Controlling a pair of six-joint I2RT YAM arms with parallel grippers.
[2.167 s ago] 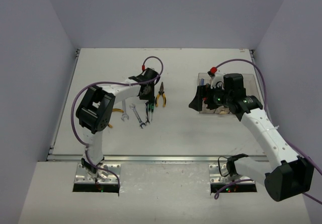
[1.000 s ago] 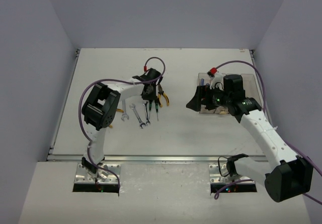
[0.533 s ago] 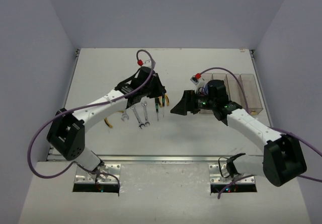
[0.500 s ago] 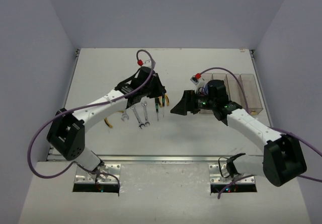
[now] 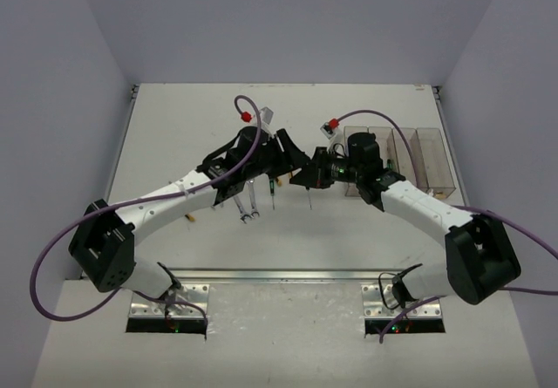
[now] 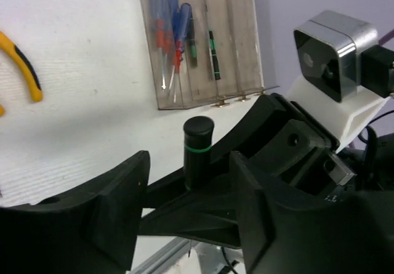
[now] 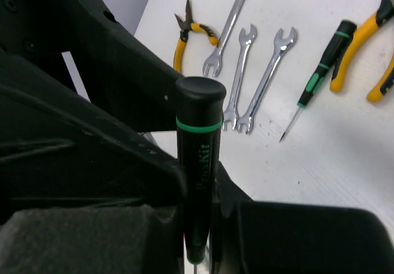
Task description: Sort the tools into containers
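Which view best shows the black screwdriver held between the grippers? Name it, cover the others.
Right wrist: the black screwdriver stands centre frame, its handle, green ring and lettering sharp. Left wrist shows only the handle's top, the rest hidden. The top view all but hides it where the two arms meet.

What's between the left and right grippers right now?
A black, green-ringed screwdriver stands upright there: its handle between the open fingers of the left gripper, its lower part clamped in the right gripper. Both wrist views show this.
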